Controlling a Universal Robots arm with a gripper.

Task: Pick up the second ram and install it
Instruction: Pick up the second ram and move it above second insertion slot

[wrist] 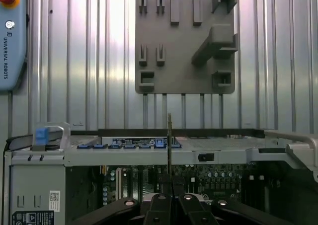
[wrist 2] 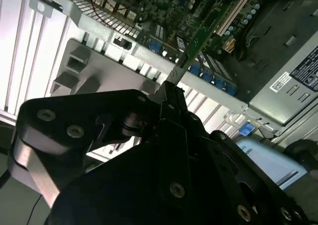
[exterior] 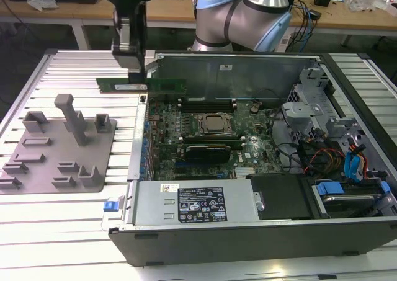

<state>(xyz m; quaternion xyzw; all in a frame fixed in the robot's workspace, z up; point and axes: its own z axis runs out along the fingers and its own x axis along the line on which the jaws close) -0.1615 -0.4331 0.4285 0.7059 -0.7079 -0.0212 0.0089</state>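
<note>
In the exterior view the pincer (exterior: 138, 75) hangs above the side wall of the open computer case (exterior: 248, 70). Its two fingers are clamped on the memory stick (exterior: 164, 82) near the middle of the stick's length. The stick lies level with its long axis crosswise to the fingers. One end reaches out over the ribbed table (exterior: 74, 70), the other over the main board (exterior: 205, 132). The long black slots (exterior: 208, 105) lie lower than the pincer, toward the exterior view's right. As I judge it, the stick is carried, not yet seated.

In the second wrist view the stick (wrist 2: 191, 48) runs edge-on out past the pincer (wrist 2: 169, 88), over the case edge.

In the first wrist view the stick (wrist: 169, 135) is a thin line rising from the pincer (wrist: 169, 192). The gray holder plate (wrist: 184, 61) lies well beyond.
</note>
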